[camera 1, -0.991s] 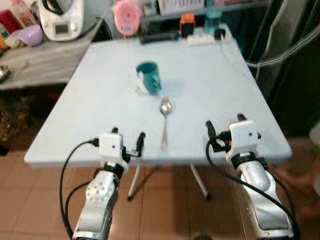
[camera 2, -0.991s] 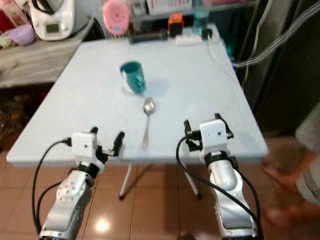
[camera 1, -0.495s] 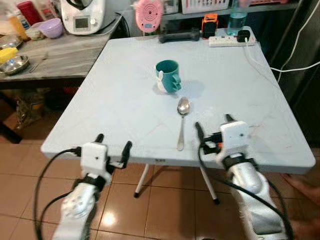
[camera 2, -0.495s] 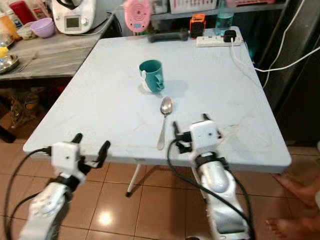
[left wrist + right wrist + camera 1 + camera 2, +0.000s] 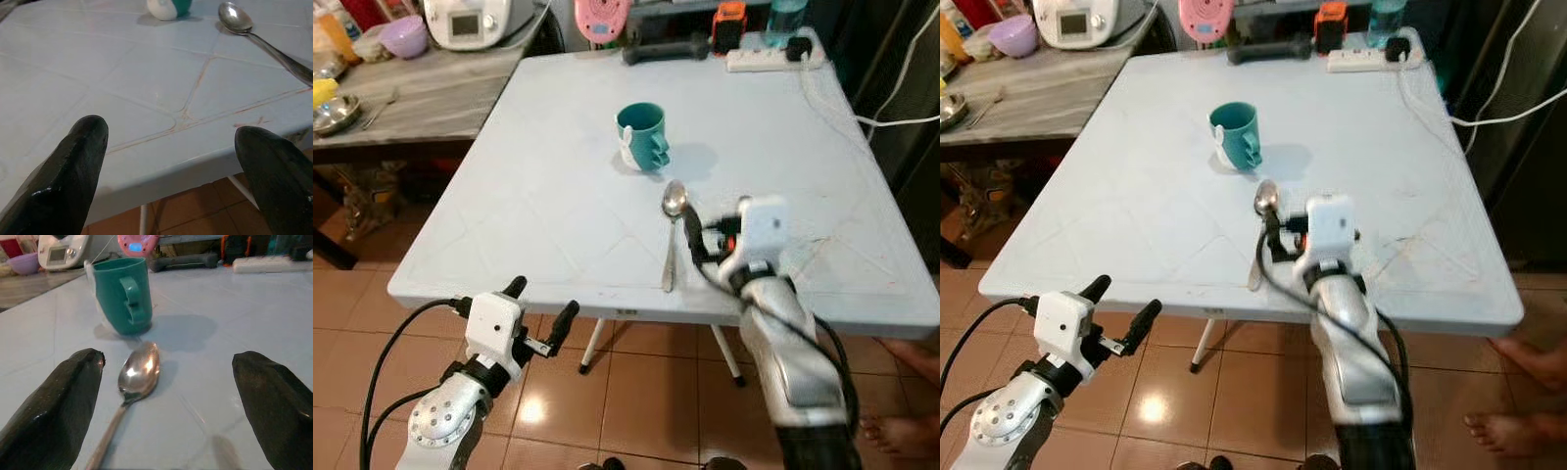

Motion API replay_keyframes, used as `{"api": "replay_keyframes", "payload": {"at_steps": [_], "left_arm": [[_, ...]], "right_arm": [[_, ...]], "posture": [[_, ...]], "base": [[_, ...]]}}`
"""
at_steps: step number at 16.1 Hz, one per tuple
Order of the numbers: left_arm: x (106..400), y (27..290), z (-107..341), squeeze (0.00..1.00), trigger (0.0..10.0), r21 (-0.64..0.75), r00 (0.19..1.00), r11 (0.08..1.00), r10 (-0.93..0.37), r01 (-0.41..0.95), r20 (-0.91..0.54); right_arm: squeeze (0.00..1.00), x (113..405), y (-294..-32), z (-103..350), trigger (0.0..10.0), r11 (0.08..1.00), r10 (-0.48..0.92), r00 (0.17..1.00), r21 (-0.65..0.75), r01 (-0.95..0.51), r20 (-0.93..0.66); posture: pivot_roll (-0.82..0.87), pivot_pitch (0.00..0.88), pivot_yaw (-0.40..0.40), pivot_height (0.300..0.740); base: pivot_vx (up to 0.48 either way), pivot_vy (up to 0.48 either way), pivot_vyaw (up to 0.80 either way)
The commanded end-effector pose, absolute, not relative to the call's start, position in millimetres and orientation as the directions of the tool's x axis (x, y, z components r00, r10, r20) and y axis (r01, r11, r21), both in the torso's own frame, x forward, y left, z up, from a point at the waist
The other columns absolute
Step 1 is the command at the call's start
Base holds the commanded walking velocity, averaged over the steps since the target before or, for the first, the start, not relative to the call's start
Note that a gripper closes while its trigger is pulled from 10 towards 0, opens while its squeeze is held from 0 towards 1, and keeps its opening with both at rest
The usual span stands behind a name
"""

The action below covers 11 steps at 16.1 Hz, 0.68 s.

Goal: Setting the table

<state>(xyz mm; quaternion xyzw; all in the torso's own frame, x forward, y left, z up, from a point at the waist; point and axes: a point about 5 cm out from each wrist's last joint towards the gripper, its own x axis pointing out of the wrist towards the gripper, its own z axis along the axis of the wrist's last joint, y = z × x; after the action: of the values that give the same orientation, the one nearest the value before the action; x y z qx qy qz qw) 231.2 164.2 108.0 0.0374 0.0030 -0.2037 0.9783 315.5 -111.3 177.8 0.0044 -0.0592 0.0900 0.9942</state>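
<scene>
Head views: the right hand [image 5: 717, 227], fingers spread, hangs over the spoon [image 5: 670, 240] lying near the teal mug [image 5: 642, 136] on a pale worktop [image 5: 529, 196]; a clumsy closing could skid the spoon off the edge.

Wrist views: the left hand [image 5: 171, 166] gapes empty before the worktop's edge, above tiled floor [image 5: 636, 392].

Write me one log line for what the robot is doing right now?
right gripper: open, over table at spoon | left gripper: open, off table's near edge | teal mug: upright beyond spoon

white folding table [image 5: 548, 196], terracotta tile floor [image 5: 636, 392], grey counter [image 5: 421, 98]
</scene>
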Motion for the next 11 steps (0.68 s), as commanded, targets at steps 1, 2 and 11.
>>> {"api": "replay_keyframes", "payload": {"at_steps": [1, 2, 11], "left_arm": [[226, 166, 106, 0.00, 10.0, 0.074, 0.909, 0.906, -0.414, 0.416, -0.050], [224, 164, 107, 0.00, 10.0, 0.069, 0.902, 0.900, -0.428, 0.431, -0.055], [221, 154, 107, 0.00, 10.0, 0.031, 0.884, 0.885, -0.461, 0.464, -0.080]], "right_arm": [[0.00, 322, -102, 172, 10.0, 0.980, 0.189, 0.980, 0.053, -0.193, 0.067], [0.00, 329, -92, 172, 10.0, 0.972, 0.197, 0.980, 0.123, -0.199, 0.032], [0.00, 326, -54, 162, 10.0, 0.947, 0.245, 0.944, 0.264, -0.184, -0.221]], "posture": [[-0.26, 0.220, 0.186, 0.740], [-0.26, 0.225, 0.187, 0.740], [-0.24, 0.223, 0.174, 0.740]], "base": [[0.000, 0.000, 0.00], [0.000, 0.000, 0.00], [0.000, 0.000, 0.00]]}}
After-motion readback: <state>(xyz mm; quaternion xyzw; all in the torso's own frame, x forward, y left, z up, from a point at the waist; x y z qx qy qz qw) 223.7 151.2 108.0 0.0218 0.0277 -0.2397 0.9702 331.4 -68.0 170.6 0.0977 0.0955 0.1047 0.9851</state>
